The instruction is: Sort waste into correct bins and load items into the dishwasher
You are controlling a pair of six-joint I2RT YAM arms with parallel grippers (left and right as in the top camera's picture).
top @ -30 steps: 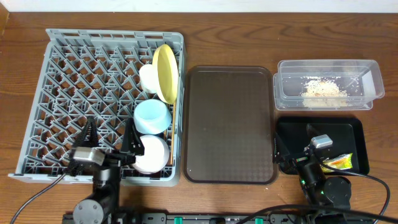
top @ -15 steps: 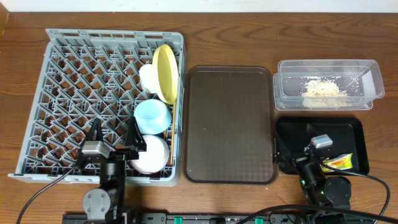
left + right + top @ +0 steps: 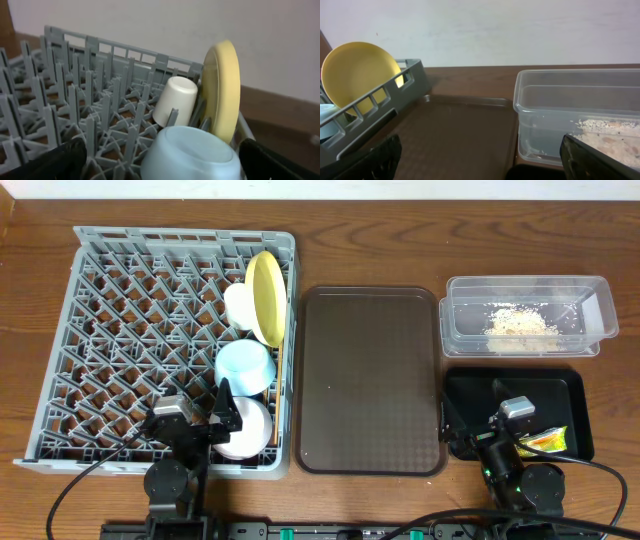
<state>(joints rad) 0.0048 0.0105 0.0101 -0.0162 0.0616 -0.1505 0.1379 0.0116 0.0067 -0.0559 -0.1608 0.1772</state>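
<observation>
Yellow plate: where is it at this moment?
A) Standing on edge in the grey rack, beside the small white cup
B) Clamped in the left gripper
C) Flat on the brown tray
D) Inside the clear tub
A: the yellow plate stands on edge between the pegs of the grey rack, right next to the small white cup.

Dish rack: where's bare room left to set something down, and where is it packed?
The dish rack is bare from its left wall across to the dishes. Its right edge is crowded: yellow plate, white cup, light blue bowl, white bowl. The brown tray beside it is bare.
</observation>
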